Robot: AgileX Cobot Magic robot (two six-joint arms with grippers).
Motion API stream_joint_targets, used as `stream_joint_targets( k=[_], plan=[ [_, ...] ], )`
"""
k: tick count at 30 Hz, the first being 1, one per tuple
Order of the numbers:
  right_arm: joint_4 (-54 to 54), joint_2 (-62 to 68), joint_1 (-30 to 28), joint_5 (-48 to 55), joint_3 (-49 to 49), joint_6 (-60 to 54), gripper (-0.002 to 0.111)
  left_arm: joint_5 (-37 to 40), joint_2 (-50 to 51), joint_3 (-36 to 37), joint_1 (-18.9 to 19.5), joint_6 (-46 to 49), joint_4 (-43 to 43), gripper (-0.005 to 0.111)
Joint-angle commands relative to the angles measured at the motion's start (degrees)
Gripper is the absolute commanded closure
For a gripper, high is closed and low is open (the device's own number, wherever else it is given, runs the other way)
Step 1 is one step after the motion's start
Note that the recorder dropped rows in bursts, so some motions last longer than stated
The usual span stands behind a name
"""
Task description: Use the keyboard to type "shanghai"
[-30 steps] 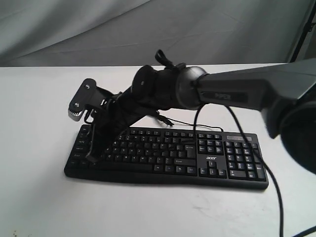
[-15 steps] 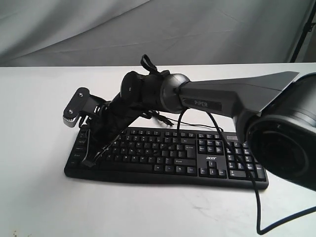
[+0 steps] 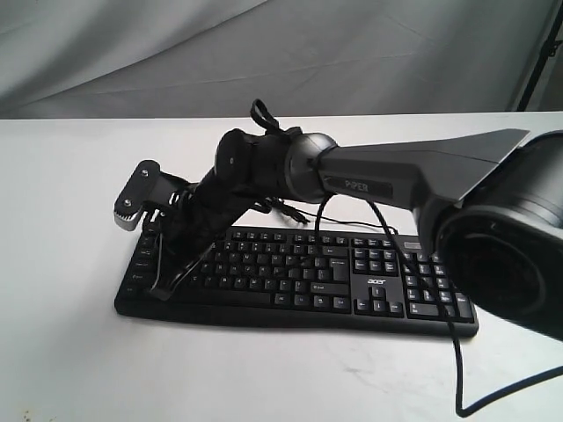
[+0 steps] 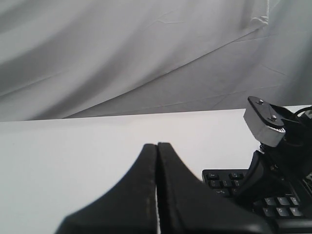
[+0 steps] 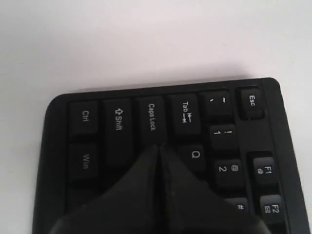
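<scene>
The black keyboard [image 3: 378, 281] with the white acer logo lies across the white table. My right arm reaches across it to its left end. In the exterior view the right gripper [image 3: 161, 292] points down at the leftmost keys. In the right wrist view the right gripper [image 5: 160, 146] is shut with nothing in it; its tip sits at the edge of the Caps Lock key [image 5: 151, 117], beside Q [image 5: 195, 155], hiding the key below. My left gripper [image 4: 157, 145] is shut and empty, hovering off the corner of the keyboard [image 4: 224, 180]. It does not show in the exterior view.
The keyboard's thin cable [image 3: 343, 222] runs behind it. A black arm cable [image 3: 457, 352] hangs over the table's right front. The right arm's wrist camera [image 4: 265, 119] stands above the keyboard's end. A grey cloth [image 3: 264, 53] backs the table [image 3: 62, 220].
The right arm has lowered its shut gripper a little over the keyboard's left end; over the last half second it barely moved.
</scene>
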Motion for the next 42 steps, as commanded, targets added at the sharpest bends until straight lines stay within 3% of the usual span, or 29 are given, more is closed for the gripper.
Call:
stream_joint_targets(
  k=[1,5,14,42],
  plan=[
    [-4.3,-4.1,-0.3,3.3,-0.1,1.9,0.108,-0.3,-0.1,0.1,-0.4,-0.2,0.0,0.107],
    [-5.6,-8.2,-2.1,4.7,4.8,2.6,0.108,-0.3,-0.1,0.1,-0.4,-0.2,0.0,0.107],
    [-1.8,-17.7,-5.3,-7.5,25.6,0.5,0.108,-0.3,-0.1,0.1,-0.4,-0.2,0.0,0.107],
    [1.9,-13.6,-5.3,-5.7,26.3,-1.4,0.108,-0.3,-0.1,0.1,-0.4,-0.2,0.0,0.107]
  ],
)
